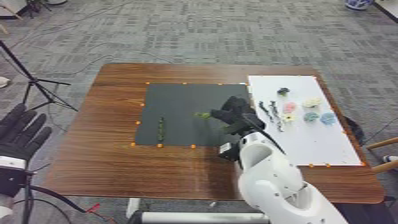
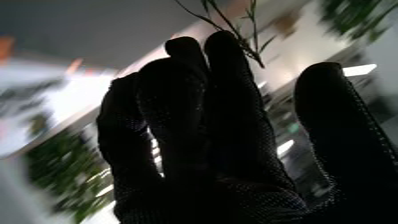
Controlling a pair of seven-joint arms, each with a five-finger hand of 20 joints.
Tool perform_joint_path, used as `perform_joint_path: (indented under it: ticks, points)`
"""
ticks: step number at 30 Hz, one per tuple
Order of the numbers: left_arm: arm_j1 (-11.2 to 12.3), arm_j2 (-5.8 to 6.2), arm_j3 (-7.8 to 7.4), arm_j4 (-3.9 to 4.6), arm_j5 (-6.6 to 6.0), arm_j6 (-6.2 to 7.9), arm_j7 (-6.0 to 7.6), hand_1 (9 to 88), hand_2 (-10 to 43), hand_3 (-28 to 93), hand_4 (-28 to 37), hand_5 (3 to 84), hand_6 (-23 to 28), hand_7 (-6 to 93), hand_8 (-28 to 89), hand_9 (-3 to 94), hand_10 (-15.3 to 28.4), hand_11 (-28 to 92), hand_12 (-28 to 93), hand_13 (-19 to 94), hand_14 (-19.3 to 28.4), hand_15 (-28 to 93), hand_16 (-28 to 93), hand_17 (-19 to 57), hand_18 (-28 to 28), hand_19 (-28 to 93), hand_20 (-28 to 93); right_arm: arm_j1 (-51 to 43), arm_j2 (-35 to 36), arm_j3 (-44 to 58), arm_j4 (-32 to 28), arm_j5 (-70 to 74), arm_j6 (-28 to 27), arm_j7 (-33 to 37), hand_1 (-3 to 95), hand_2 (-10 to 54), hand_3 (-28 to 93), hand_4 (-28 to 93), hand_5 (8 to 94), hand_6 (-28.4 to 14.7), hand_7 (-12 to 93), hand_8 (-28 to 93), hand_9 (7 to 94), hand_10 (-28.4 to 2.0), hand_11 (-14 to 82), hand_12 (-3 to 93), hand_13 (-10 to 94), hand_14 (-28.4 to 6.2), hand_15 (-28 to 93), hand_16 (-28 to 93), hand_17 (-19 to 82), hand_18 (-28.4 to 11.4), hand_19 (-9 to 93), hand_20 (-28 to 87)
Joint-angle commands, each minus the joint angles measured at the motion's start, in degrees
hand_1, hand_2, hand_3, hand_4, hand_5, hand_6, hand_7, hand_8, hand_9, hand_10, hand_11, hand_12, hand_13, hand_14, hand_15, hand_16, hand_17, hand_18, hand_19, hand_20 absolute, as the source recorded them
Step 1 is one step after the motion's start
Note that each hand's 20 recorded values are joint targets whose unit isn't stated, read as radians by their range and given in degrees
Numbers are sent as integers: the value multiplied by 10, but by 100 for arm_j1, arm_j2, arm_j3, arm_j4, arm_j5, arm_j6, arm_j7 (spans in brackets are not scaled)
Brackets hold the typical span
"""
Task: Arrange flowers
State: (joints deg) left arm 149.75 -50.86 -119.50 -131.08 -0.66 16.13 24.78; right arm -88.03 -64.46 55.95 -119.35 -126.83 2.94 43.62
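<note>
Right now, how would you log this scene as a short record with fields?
Right robot hand: over the dark mat, fingers partly curled
Left robot hand: left of the table, open
Green sprig: by the right fingertips, grip unclear
Green stem: on the mat's left part
White board: holds pink flower, blue flower, others

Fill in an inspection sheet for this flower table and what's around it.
Surface: brown wooden table, dark mat, white sheet.
Job's things: flowers and dark twigs on the sheet; long stem on the mat; green sprig by the right hand.
Clutter: nothing seen.
Hands: left hand open, beside the table; right hand partly closed, over the mat.
Cables: black cable near the left hand.
Surroundings: gray carpet, tripod.
</note>
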Motion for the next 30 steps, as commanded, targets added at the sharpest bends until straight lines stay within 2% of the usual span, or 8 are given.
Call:
perform_joint_path:
  ticks: [1, 3, 7, 9, 12, 17, 23, 30]
  points:
    - [169, -129, -169, -90, -25, -43, 107, 233, 178, 656, -283, 375, 81, 102, -66, 332, 140, 164, 143, 236, 134, 248, -12, -30, 104, 168, 128, -367, 619, 598, -132, 409, 187, -262, 301, 71, 711, -170, 678, -94, 167, -73, 684, -228, 134, 145, 775, -117, 665, 289, 351, -284, 845, 378]
    - [144, -110, -134, -81, -32, -65, 134, 231, 178, 658, -283, 375, 80, 103, -66, 332, 140, 164, 143, 236, 134, 248, -12, -30, 105, 168, 128, -389, 511, 540, -101, 466, 15, -303, 302, 71, 712, -172, 679, -93, 168, -73, 683, -226, 133, 145, 770, -119, 669, 288, 347, -284, 842, 378]
    - [92, -95, -80, -68, -16, -44, 79, 232, 178, 657, -283, 375, 80, 103, -66, 333, 139, 164, 143, 236, 134, 248, -12, -30, 104, 168, 128, -338, 315, 360, -57, 706, -166, -430, 308, 79, 714, -175, 681, -92, 172, -74, 678, -225, 132, 146, 763, -121, 671, 286, 339, -284, 836, 378]
    - [85, -90, -50, -66, -27, -36, 98, 232, 178, 657, -283, 375, 80, 103, -66, 333, 139, 164, 143, 236, 134, 248, -11, -30, 104, 167, 128, -260, 262, 232, -16, 637, -142, -544, 311, 82, 715, -175, 681, -93, 173, -74, 674, -226, 132, 147, 758, -122, 673, 285, 336, -284, 834, 378]
    - [67, -94, -32, -64, -3, -13, 34, 231, 178, 657, -283, 375, 80, 103, -66, 333, 139, 165, 143, 236, 134, 248, -12, -30, 104, 167, 129, -143, 161, 106, 21, 793, -108, -715, 319, 79, 724, -175, 679, -93, 172, -75, 669, -222, 134, 148, 752, -120, 676, 283, 330, -284, 830, 378]
    - [38, -107, -6, -57, -1, 5, 16, 231, 178, 657, -283, 375, 80, 103, -66, 332, 138, 165, 143, 236, 134, 248, -12, -31, 105, 168, 129, 273, -100, -356, 414, 748, -206, -1073, 335, 68, 742, -183, 675, -91, 172, -79, 660, -215, 137, 148, 742, -118, 685, 284, 323, -281, 822, 376]
    - [59, -108, 20, -60, 6, 17, -6, 230, 178, 657, -283, 375, 80, 102, -66, 333, 139, 164, 143, 236, 134, 248, -11, -31, 105, 169, 129, 479, -288, -776, 804, 315, 18, -1575, 347, 56, 760, -193, 642, -91, 168, -89, 615, -206, 133, 143, 719, -118, 696, 282, 307, -271, 810, 374]
    - [44, -124, 29, -68, 35, 21, -31, 231, 178, 656, -283, 375, 80, 102, -66, 333, 139, 164, 143, 236, 134, 248, -11, -30, 105, 168, 128, 711, -366, -1182, 1041, -234, -387, -1363, 345, 56, 763, -203, 632, -92, 147, -97, 607, -203, 132, 137, 714, -121, 703, 279, 303, -269, 803, 378]
